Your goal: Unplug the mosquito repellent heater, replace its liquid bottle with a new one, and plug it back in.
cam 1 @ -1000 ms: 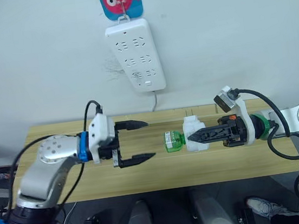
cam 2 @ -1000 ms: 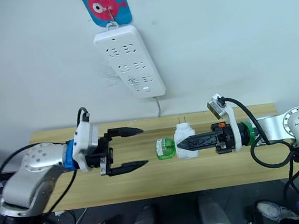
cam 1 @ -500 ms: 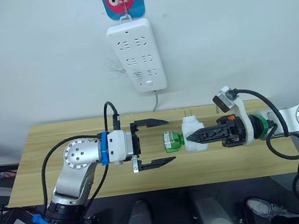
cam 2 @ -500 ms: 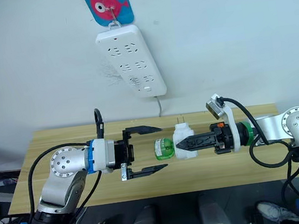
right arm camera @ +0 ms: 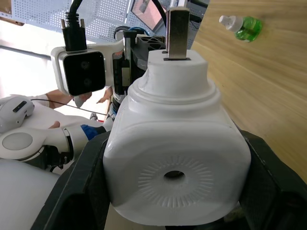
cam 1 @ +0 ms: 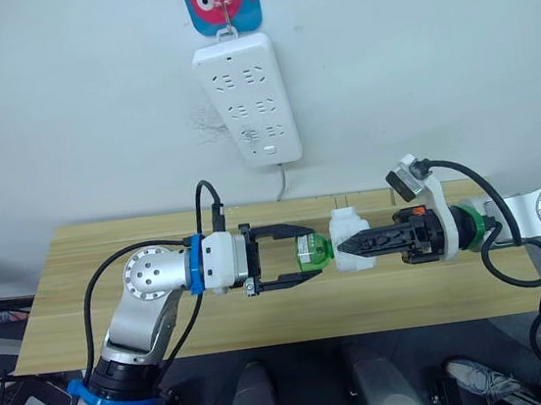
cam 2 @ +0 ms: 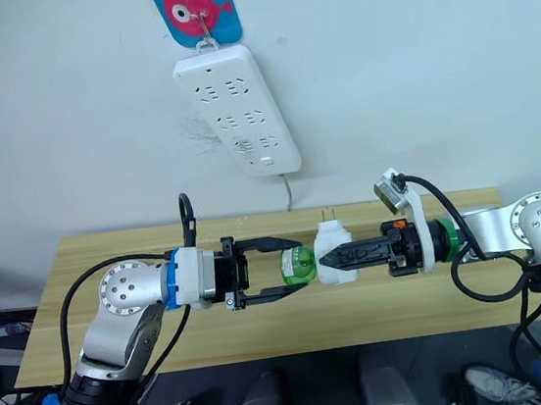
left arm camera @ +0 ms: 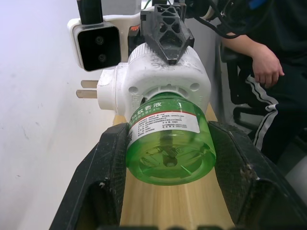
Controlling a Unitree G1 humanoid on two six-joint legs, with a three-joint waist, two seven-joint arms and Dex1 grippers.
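Left pincer [cam 1: 308, 254] has advanced around the green bottle [cam 1: 312, 254].
Closed, now gripping; right pincer [cam 1: 347, 246] clamps the mosquito repellent heater [cam 1: 350, 239], ready for unscrewing.

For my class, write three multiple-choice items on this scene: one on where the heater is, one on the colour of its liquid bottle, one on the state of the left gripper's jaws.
1. Where is the mosquito repellent heater?
A. Plugged into the power strip
B. Held in the right gripper above the table
C. Lying flat on the table

2. What colour is the bottle attached to the heater?
A. Green
B. Blue
C. Red

3. How do the left gripper's jaws stand?
A. Shut on the bottle
B. Shut, away from the bottle
C. Shut on the power strip

Answers:
1 B: the right gripper is shut on the mosquito repellent heater, while the power strip hangs on the wall with nothing plugged in.
2 A: the bottle is clear green with a white label.
3 A: the left gripper has a jaw on either side of the bottle, with both jaws against it in the left wrist view.
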